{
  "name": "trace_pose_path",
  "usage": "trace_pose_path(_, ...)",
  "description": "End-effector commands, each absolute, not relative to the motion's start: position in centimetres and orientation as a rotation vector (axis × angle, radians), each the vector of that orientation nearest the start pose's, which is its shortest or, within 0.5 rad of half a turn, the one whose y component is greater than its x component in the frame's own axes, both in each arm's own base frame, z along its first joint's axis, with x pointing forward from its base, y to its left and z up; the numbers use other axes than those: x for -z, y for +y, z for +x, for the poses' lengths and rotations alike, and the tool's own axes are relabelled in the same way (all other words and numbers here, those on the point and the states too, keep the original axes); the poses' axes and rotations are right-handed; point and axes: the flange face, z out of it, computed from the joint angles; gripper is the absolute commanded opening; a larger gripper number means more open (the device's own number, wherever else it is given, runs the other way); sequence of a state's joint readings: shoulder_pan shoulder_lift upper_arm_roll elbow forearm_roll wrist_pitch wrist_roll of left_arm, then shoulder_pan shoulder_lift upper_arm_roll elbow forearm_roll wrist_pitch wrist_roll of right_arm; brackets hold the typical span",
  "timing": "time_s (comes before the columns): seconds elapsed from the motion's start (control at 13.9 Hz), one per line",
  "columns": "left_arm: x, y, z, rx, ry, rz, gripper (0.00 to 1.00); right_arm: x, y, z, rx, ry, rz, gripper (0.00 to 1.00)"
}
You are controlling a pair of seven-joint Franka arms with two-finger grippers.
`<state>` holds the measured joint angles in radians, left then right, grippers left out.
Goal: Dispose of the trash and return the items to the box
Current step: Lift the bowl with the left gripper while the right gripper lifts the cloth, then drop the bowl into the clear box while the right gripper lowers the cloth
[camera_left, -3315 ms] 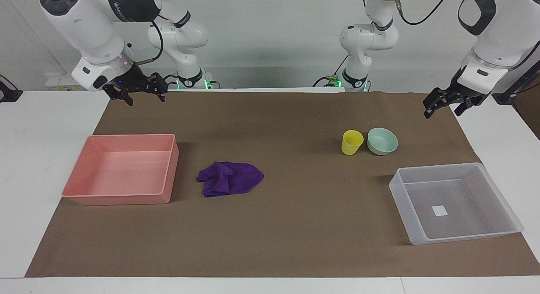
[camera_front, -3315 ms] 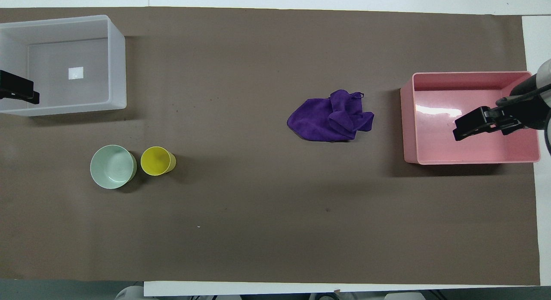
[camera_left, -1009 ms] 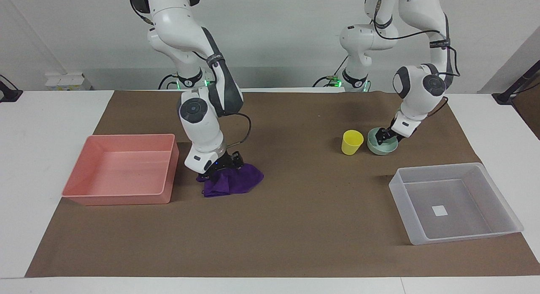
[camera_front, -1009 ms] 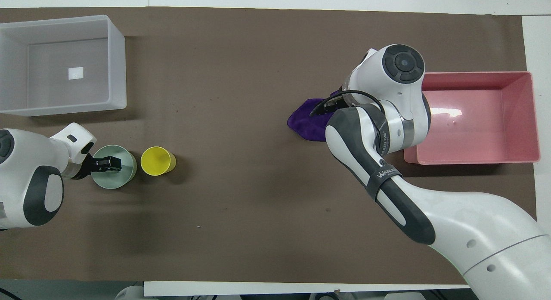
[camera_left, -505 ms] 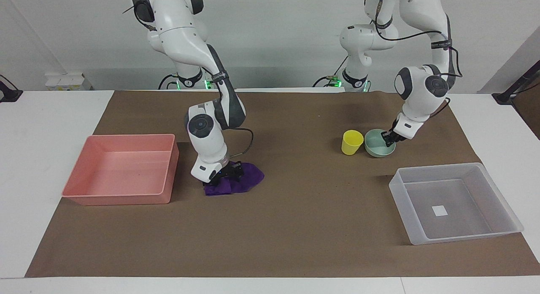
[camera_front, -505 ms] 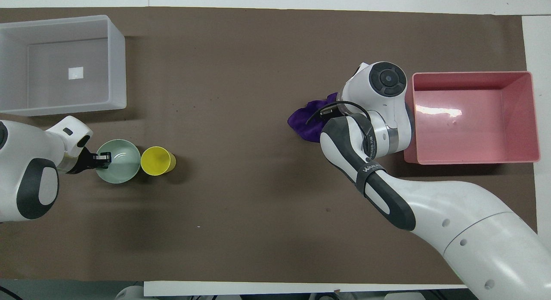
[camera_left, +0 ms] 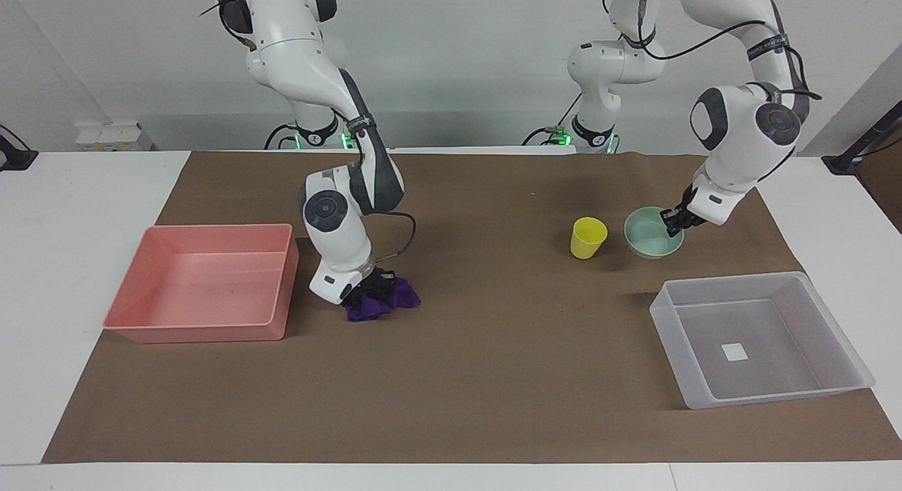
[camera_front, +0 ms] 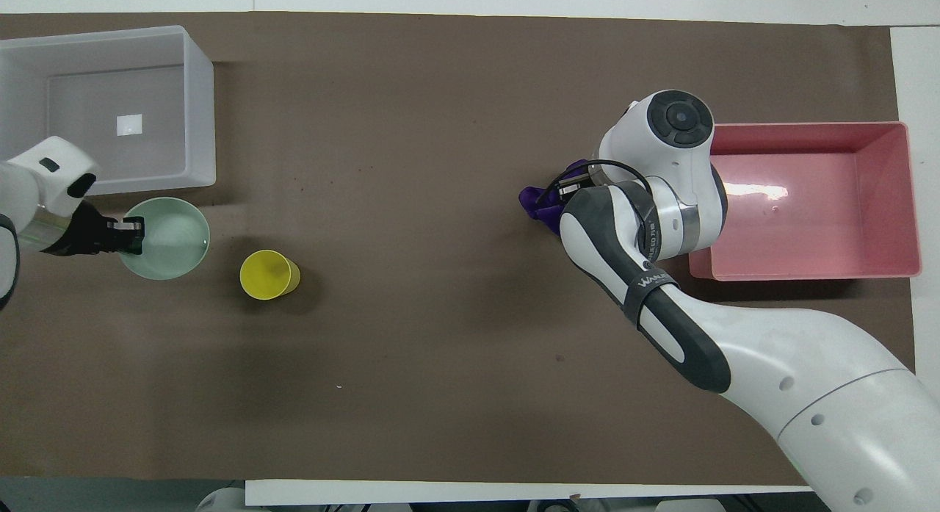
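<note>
The purple rag point(camera_left: 386, 305) is bunched up in my right gripper point(camera_left: 369, 289), which is closing on its top beside the pink tray; whether its lower folds touch the mat I cannot tell. In the overhead view only an edge of the rag point(camera_front: 534, 204) shows past the right arm. My left gripper point(camera_left: 674, 220) is shut on the rim of the mint-green bowl point(camera_left: 650, 237) and holds it a little above the mat, also in the overhead view point(camera_front: 167, 239). The yellow cup point(camera_left: 588, 237) stands upright on the mat. The clear box point(camera_left: 671, 316) is empty, with its white sticker.
The pink tray point(camera_left: 204, 325) stands empty at the right arm's end of the brown mat. The clear box point(camera_front: 200, 108) stands at the left arm's end, farther from the robots than the cup point(camera_front: 269, 275).
The right gripper has gathered the spread rag into a tight bunch. The left gripper has raised the bowl and carried it away from the cup toward the clear box.
</note>
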<state>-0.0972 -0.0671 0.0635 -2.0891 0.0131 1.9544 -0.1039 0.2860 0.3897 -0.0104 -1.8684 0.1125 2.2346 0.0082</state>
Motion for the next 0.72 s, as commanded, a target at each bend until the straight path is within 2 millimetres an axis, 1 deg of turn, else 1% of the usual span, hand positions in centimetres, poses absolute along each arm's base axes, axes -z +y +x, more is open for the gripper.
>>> trace_pose_path(0.0,-48.5,-0.5,56.4,-0.096,-0.189,-3.167,0.0,-35.4,15.8,60.1,-0.047,-0.278,-3.044,0.0)
trace_pose_path(0.07,-49.4,-0.4,57.8,-0.063,-0.206,-3.181,0.0,-37.0,14.8,60.0,-0.044,-0.256,-3.044,0.0)
trace_pose_path(0.14,-50.3,-0.5,58.9,-0.003,-0.211,-3.192,0.0,-38.5,13.3,59.8,-0.052,-0.227,-3.045,0.0)
trace_pose_path(0.22,-50.4,0.5,60.4,0.044,-0.255,-3.203,0.0,-40.0,12.2,59.5,-0.06,-0.207,-3.046,0.0)
trace_pose_path(0.29,-50.3,2.0,62.3,0.124,-0.299,-3.198,0.0,-42.1,11.4,59.2,-0.067,-0.196,-3.046,0.0)
trace_pose_path(0.43,-48.0,2.5,65.4,0.177,-0.31,-3.186,0.0,-45.9,9.8,59.0,-0.107,-0.17,-3.045,0.0)
trace_pose_path(0.5,-47.3,3.2,67.0,0.241,-0.326,-3.176,0.0,-47.8,9.2,59.0,-0.118,-0.16,-3.045,0.0)
trace_pose_path(0.58,-46.1,4.3,67.9,0.267,-0.354,-3.169,0.0,-49.3,8.4,59.0,-0.13,-0.156,-3.059,0.0)
trace_pose_path(0.65,-44.6,4.7,68.5,0.277,-0.362,-3.163,0.0,-50.8,7.7,58.8,-0.121,-0.166,-3.084,0.0)
